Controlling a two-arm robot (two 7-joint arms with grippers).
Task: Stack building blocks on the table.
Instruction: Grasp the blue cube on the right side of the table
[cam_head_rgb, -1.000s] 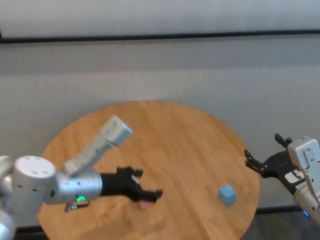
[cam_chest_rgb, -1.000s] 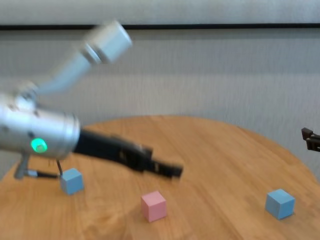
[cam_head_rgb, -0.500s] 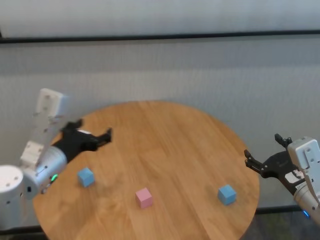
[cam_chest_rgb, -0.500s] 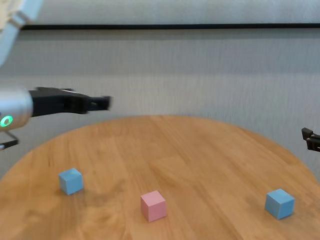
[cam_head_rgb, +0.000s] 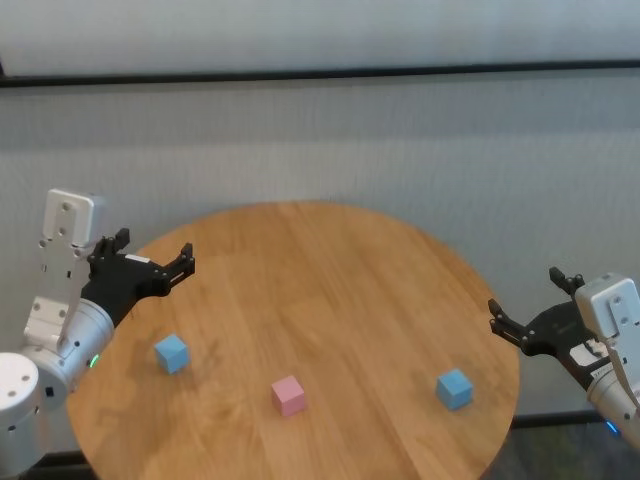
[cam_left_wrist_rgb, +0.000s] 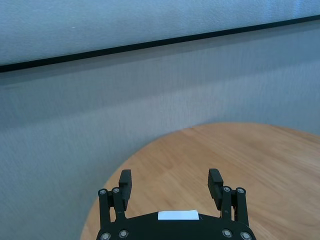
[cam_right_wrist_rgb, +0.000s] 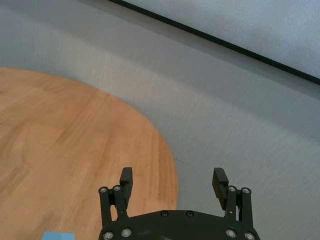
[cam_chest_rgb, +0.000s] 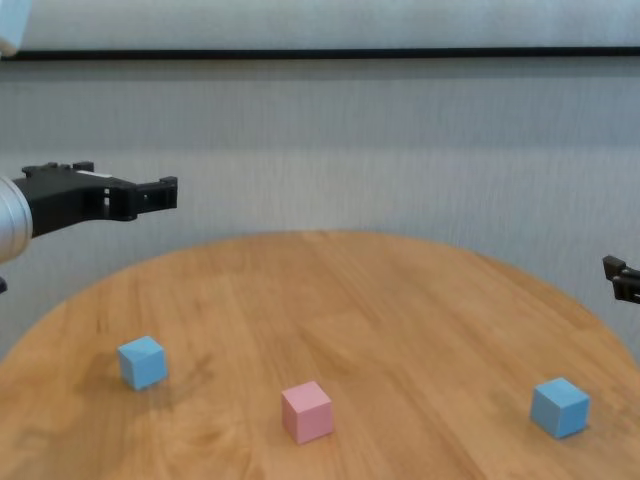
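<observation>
From the head view, the round table (cam_head_rgb: 330, 290) of light brown wood planks carried three matte cubes, well apart: a left blue block (cam_head_rgb: 171, 353), a pink block (cam_head_rgb: 288, 396) near the front, a right blue block (cam_head_rgb: 454, 388); the left gripper (cam_head_rgb: 150, 268) hung above the table's left edge, fingers apart; the right gripper (cam_head_rgb: 525, 305) hovered off the right edge, fingers apart.

From the chest view, each cube stood flat, one corner turned forward; no writing showed.

From the wrist views, both grippers' black fingers were spread and held nothing.

Round wooden table (cam_head_rgb: 330, 270), three blocks (two blue (cam_head_rgb: 171, 353) (cam_head_rgb: 454, 388), one pink (cam_head_rgb: 288, 396))
</observation>
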